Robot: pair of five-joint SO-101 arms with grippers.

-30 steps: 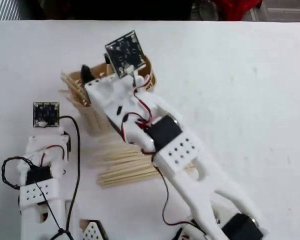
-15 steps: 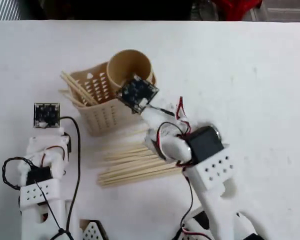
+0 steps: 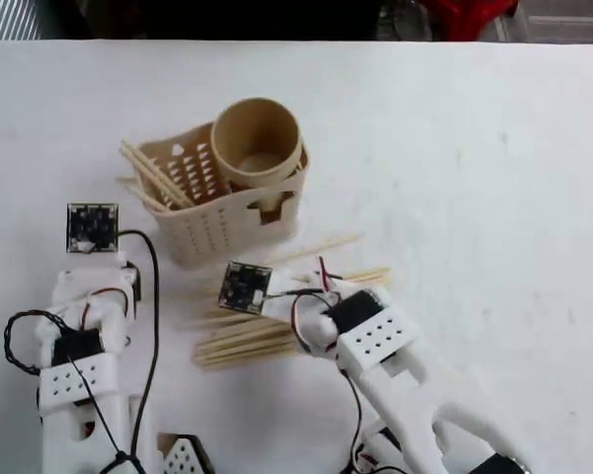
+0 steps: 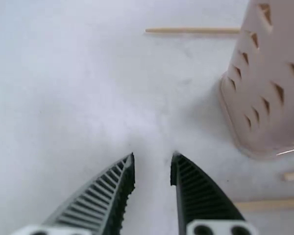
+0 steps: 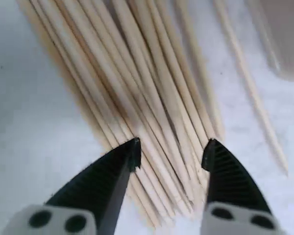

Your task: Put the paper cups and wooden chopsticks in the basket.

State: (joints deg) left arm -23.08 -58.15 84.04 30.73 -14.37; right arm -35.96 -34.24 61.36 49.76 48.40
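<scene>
Many wooden chopsticks (image 3: 227, 346) lie flat on the surface (image 3: 474, 178), bundled just arm-side of the basket (image 3: 203, 232), long axes running along its wall. Right claw (image 5: 170, 147) hangs spread wide, empty, straddling the bundle. Paper cup (image 3: 257, 143) stands upright inside the basket beside leaning sticks (image 3: 148, 176). Left claw (image 4: 153, 169), slightly parted and empty, sits near the basket.

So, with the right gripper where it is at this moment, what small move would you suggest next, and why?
Probably lower the right gripper straight down and close it on the chopsticks. Its jaws stand open and empty directly above the loose pile on the table, while the paper cup already sits in the basket.
</scene>
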